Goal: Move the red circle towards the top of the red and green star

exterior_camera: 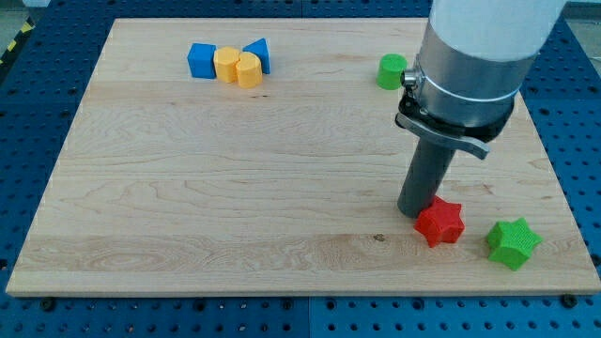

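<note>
the wooden board (235, 188) is filling most of the view, lying on a blue perforated table (28, 113) that is showing around its edges. the arm's grey and white body (474, 56) is coming down from the view's top right, and it is hiding a patch of the board behind it. the dark rod (427, 174) is hanging from it, with my tip (416, 212) sitting on the board and touching the red star (439, 222) from about 10 o'clock. there is no gripper on this rig, so nothing is spreading or pinching; the rod is simply standing against the star.

the green star (513, 243) is lying near the red star at roughly 4 o'clock from it, apart from it, close to the board's lower right corner. the green cylinder (392, 71) is sitting well above the stars, at about 11 o'clock from the red star, with its right side partly hiding behind the arm.

far across the board, near the view's top left, four blocks are clustering in a touching row: a blue cube (201, 60), then a yellow hexagon-like block (226, 65), then a yellow block (249, 70) whose shape i cannot tell exactly, and a blue triangle (257, 53) at about 1 o'clock from that one.

the red circle is not showing anywhere; i cannot tell whether it is lying behind the arm.
</note>
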You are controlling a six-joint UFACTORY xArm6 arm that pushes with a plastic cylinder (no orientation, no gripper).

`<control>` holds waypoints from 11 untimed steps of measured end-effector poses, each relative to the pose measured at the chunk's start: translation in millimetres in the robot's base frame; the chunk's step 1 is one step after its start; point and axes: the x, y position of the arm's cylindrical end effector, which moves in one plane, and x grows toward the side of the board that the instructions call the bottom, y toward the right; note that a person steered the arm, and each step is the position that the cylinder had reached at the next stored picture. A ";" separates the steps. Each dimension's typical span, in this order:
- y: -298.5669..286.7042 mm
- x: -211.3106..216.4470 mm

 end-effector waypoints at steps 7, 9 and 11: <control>75.2 -167.6; 114.6 -145.4; 90.9 -163.9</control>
